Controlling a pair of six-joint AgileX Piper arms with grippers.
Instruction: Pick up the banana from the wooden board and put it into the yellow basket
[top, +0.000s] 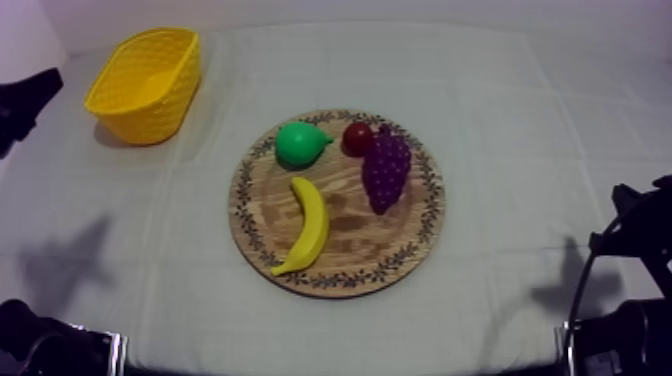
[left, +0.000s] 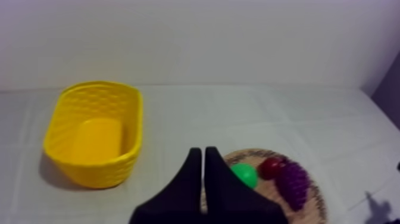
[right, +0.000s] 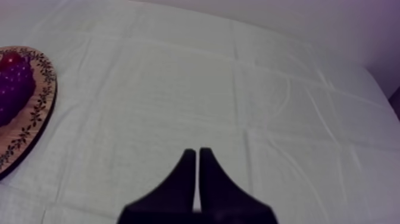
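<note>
Cloth (top: 500, 120) first: grey-white, creased, spread over the whole table. Next in size, the board (top: 350, 245): round, wooden, leafy pattern round the rim, sitting mid-table and carrying all four fruits. Then the basket (top: 150, 115): yellow, oval, lattice walls, standing upright at the table's far left, well apart from the board, bare yellow floor on show from the left wrist.

On to the claws. Left gripper (left: 203, 150): clenched, fingers pressed together into a narrow wedge, grasping nothing. Hangs high at the table's left side, tips pointing toward the pear's side of the board. Right gripper (right: 197, 151): clenched the same way, also grasping nothing. Hovers over bare cloth, off to the side of the board and clear of its rim.

Now the fruit. Banana (top: 312, 225): yellow, curved, lying flat on the near-left part of the board. Points one end at the board's middle, just short of the pear, and the other end at the near rim pattern. Touches neither claw.

Grapes (top: 386, 170): purple bunch on the board's right half, beside the banana but apart from it, narrow end toward the near side.

Pear (top: 298, 145): green, at the far-left rim, stalk aimed at the small red fruit (top: 357, 137).

And smallest of all, that one: tucked at the far rim between pear and grapes, right against the bunch.
</note>
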